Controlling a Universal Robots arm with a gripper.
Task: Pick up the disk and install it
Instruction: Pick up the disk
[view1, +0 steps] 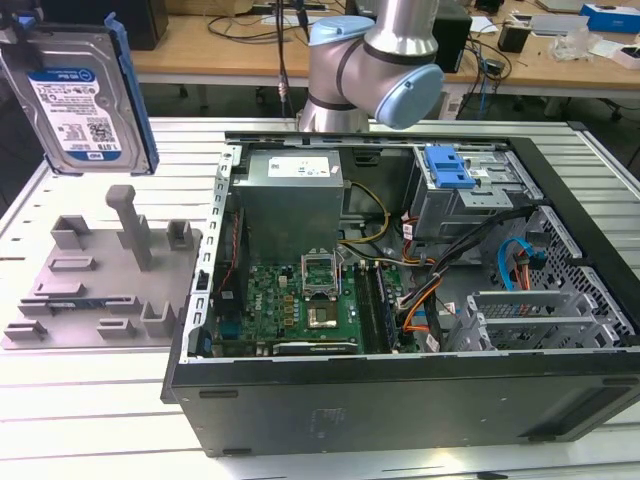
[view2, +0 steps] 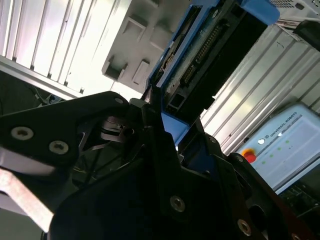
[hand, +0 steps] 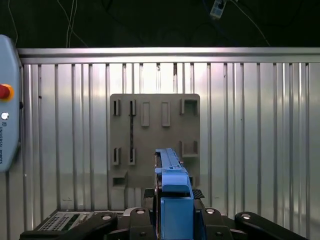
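Pick-up: done, your gripper clamps the disk by its blue carrier | Disk: lifted, in the air above the grey tray | Left for you: install, disk is well apart from the open computer case

The flat rectangular silver-grey disk, white-and-blue label showing and framed by a bright blue plastic carrier bracket, hangs upright at the exterior view's upper left, clear above the grey moulded plastic tray on the ribbed metal table. Just beside the tray, on the exterior view's right, lies the open black metal computer case, green motherboard exposed. The silver and pale-blue robot arm stands behind it.
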